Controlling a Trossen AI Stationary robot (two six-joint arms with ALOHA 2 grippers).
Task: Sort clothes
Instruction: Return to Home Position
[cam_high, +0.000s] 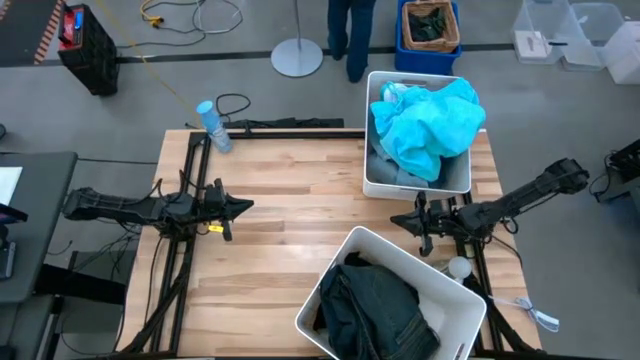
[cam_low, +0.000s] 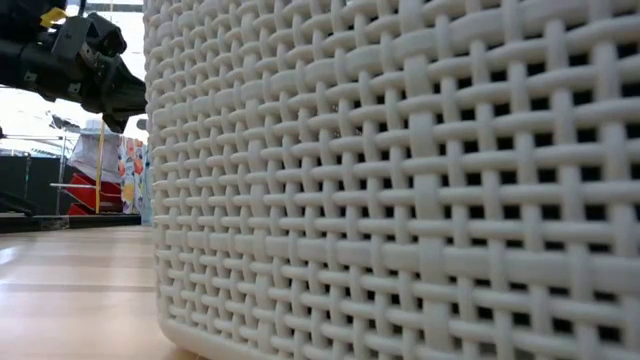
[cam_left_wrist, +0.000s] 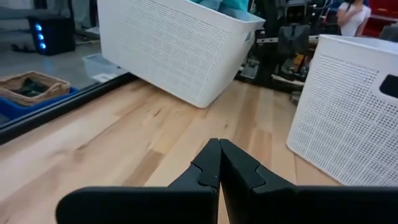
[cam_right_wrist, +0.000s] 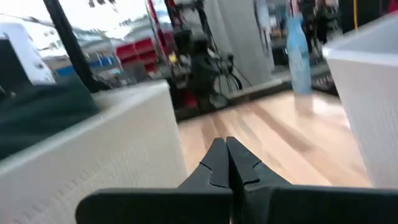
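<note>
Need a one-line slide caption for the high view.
Clothes sorted: turquoise top in the upper bin, dark jeans in the lower bin; left end effector and right end effector shut and empty.

Lit evenly from overhead in the high view: bright, no hard shadows, only faint soft shade under the arms on the table (cam_high: 290, 190), deeper shade inside the near bin (cam_high: 322, 288) around the jeans (cam_high: 375, 310). Vivid but not blown out on the turquoise top (cam_high: 430, 125). Strong backlight in the low view: washed-out white room at upper left, arm (cam_low: 75, 60) down to a silhouette, bin wall (cam_low: 400, 180) very close, soft toward the right edge. Clear in the left wrist view, mild sheen on the wood. Smeared in the right wrist view: streaked background, blown-out white glare in the room behind, blurred bottle (cam_right_wrist: 298, 50).
</note>
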